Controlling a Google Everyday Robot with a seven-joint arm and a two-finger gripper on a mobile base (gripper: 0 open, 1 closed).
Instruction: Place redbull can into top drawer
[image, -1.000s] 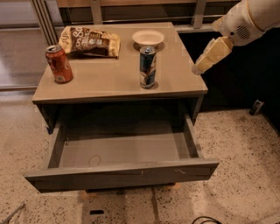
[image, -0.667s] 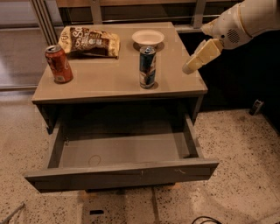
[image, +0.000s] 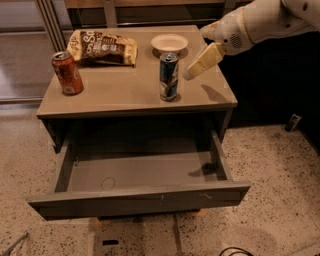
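The redbull can (image: 169, 76), slim and blue-and-silver, stands upright on the cabinet top near its front edge, right of centre. The top drawer (image: 140, 200) is pulled wide open below it, and I see nothing inside it. My gripper (image: 196, 66) hangs in from the upper right on a white arm, its cream fingers pointing down-left. It is just to the right of the can's top, a little apart from it and not holding anything.
A red soda can (image: 67, 73) stands at the left of the cabinet top (image: 120, 90). A chip bag (image: 103, 48) lies at the back left. A small white bowl (image: 169, 42) sits at the back, behind the redbull can. Speckled floor surrounds the cabinet.
My gripper has moved left and slightly down across the right side of the cabinet top, closing in on the redbull can. The can and drawer have not moved.
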